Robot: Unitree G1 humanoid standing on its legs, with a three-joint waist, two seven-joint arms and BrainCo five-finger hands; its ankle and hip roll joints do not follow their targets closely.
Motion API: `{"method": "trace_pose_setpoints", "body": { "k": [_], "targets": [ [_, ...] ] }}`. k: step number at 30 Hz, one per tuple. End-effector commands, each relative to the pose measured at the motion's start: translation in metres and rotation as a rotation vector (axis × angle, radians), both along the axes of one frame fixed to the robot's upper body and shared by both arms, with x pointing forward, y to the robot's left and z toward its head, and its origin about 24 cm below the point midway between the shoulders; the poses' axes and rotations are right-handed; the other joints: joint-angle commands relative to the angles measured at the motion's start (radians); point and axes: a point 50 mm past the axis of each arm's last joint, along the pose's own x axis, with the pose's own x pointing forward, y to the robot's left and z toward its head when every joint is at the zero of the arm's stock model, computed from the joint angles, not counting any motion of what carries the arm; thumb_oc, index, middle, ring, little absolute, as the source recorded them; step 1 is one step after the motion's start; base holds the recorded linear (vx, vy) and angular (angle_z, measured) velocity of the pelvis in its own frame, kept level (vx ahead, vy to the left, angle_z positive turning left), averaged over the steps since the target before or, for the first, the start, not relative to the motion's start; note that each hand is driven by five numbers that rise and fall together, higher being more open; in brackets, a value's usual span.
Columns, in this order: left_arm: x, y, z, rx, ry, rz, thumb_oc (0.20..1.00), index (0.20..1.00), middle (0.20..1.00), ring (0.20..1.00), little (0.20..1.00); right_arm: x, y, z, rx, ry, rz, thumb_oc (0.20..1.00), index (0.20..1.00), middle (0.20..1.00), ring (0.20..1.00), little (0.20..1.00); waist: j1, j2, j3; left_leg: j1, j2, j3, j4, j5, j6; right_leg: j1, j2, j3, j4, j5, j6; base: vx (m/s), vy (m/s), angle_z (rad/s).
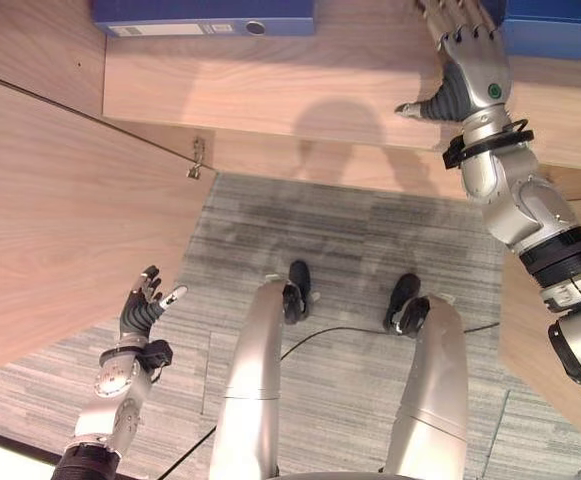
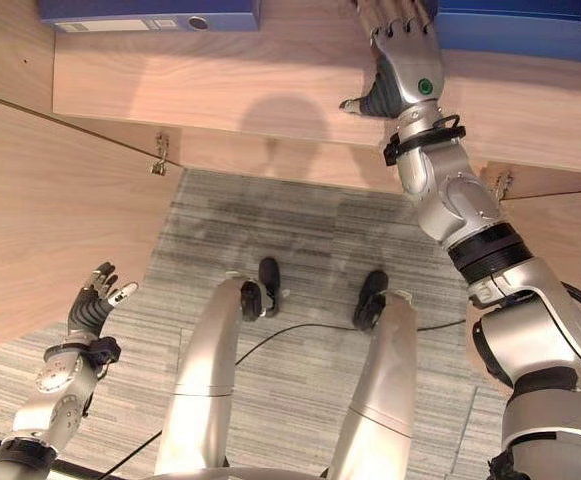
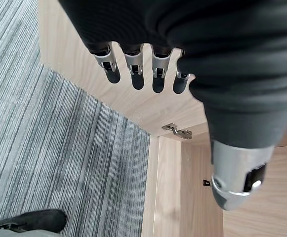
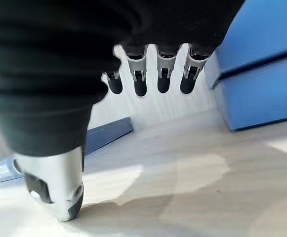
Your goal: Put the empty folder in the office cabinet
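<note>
My right hand point(image 2: 402, 80) hovers over the cabinet shelf point(image 1: 270, 85), fingers relaxed, empty — blue folders point(image 1: 202, 17) lie on that shelf. Stiff, light, I judge; grip the spine. Left hand point(image 1: 142, 312) hangs slack.

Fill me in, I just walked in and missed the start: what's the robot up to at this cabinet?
The robot stands at an open wooden cabinet. Its right hand reaches over the shelf with relaxed fingers, holding nothing, beside a blue folder on the shelf's right. Another blue folder lies flat at the shelf's left. The left hand hangs open, low beside the open cabinet door.
</note>
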Motion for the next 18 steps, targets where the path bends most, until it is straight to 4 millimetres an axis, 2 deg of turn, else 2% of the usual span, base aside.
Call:
{"method": "trace_pose_setpoints", "body": {
  "k": [1, 3, 5, 10, 11, 13, 14, 16, 17, 18],
  "targets": [
    [-0.012, 0.010, -0.009, 0.026, 0.018, 0.039, 1.000, 1.000, 1.000, 1.000, 1.000, -0.004, 0.001, -0.022, -0.185, 0.040, -0.006, 1.000, 1.000, 1.000, 1.000, 1.000, -0.017, 0.024, -0.027, 0.030, 0.033, -0.022, -0.184, 0.088, -0.020, 0.057, 0.039, -0.043, -0.167, 0.088, -0.023, -0.06, 0.019, -0.07],
    [-0.008, 0.007, -0.013, 0.041, 0.036, 0.020, 1.000, 1.000, 1.000, 1.000, 1.000, -0.001, 0.002, -0.047, -0.305, 0.101, -0.042, 1.000, 1.000, 1.000, 1.000, 1.000, -0.023, 0.018, -0.027, 0.078, 0.027, -0.008, -0.252, 0.111, -0.031, 0.102, 0.038, -0.052, -0.235, 0.121, -0.007, -0.09, 0.036, -0.12],
    [-0.006, 0.000, -0.016, 0.036, 0.042, -0.019, 1.000, 1.000, 1.000, 1.000, 1.000, 0.001, 0.000, -0.074, -0.400, 0.160, -0.076, 1.000, 1.000, 1.000, 1.000, 1.000, -0.029, 0.016, -0.025, 0.185, 0.002, 0.008, -0.393, 0.152, -0.031, 0.197, 0.031, -0.072, -0.358, 0.175, 0.022, -0.13, 0.064, -0.05],
    [-0.008, -0.002, -0.023, 0.035, 0.077, -0.049, 1.000, 1.000, 1.000, 1.000, 1.000, 0.004, -0.006, -0.109, -0.483, 0.264, -0.121, 1.000, 1.000, 1.000, 1.000, 1.000, -0.035, 0.026, -0.006, 0.386, -0.018, 0.017, -0.655, 0.242, -0.038, 0.383, 0.028, -0.096, -0.627, 0.282, 0.052, -0.06, 0.032, -0.07],
    [-0.008, -0.005, -0.026, 0.031, 0.085, -0.060, 1.000, 1.000, 1.000, 1.000, 1.000, 0.003, -0.009, -0.121, -0.500, 0.298, -0.131, 1.000, 1.000, 1.000, 1.000, 1.000, -0.037, 0.030, -0.005, 0.426, -0.023, 0.022, -0.707, 0.262, -0.042, 0.425, 0.033, -0.104, -0.694, 0.303, 0.056, -0.02, -0.009, -0.11],
    [-0.013, -0.007, -0.042, 0.019, 0.154, -0.057, 1.000, 1.000, 1.000, 1.000, 1.000, -0.002, -0.013, -0.165, -0.526, 0.434, -0.153, 1.000, 1.000, 1.000, 1.000, 1.000, -0.040, 0.035, -0.014, 0.541, -0.041, 0.030, -0.848, 0.321, -0.063, 0.546, 0.055, -0.129, -0.849, 0.346, 0.065, 0.01, -0.034, -0.04],
    [-0.017, -0.009, -0.051, 0.010, 0.194, -0.048, 1.000, 1.000, 1.000, 1.000, 1.000, -0.005, -0.015, -0.178, -0.499, 0.478, -0.162, 1.000, 1.000, 1.000, 1.000, 1.000, -0.040, 0.037, -0.018, 0.574, -0.045, 0.032, -0.886, 0.339, -0.070, 0.578, 0.058, -0.137, -0.885, 0.357, 0.069, 0.04, -0.049, -0.11],
    [-0.033, -0.006, -0.085, 0.013, 0.360, 0.014, 1.000, 1.000, 1.000, 1.000, 1.000, -0.015, -0.028, -0.221, -0.400, 0.625, -0.236, 1.000, 1.000, 1.000, 1.000, 1.000, -0.044, 0.042, -0.029, 0.668, -0.053, 0.036, -0.990, 0.393, -0.091, 0.675, 0.072, -0.152, -0.975, 0.380, 0.071, 0.03, -0.073, -0.08],
    [-0.039, -0.005, -0.095, 0.016, 0.419, 0.039, 1.000, 1.000, 1.000, 1.000, 1.000, -0.020, -0.031, -0.235, -0.381, 0.672, -0.256, 1.000, 1.000, 1.000, 1.000, 1.000, -0.044, 0.043, -0.033, 0.693, -0.056, 0.033, -1.012, 0.402, -0.093, 0.702, 0.080, -0.153, -1.003, 0.383, 0.070, 0.02, -0.050, 0.03],
    [-0.039, -0.005, -0.095, 0.017, 0.418, 0.039, 1.000, 1.000, 1.000, 1.000, 1.000, -0.020, -0.031, -0.235, -0.380, 0.672, -0.256, 1.000, 1.000, 1.000, 1.000, 1.000, -0.044, 0.043, -0.030, 0.699, -0.056, 0.032, -1.017, 0.404, -0.093, 0.708, 0.081, -0.154, -1.007, 0.385, 0.070, 0.04, -0.077, 0.01]
  ]
}}
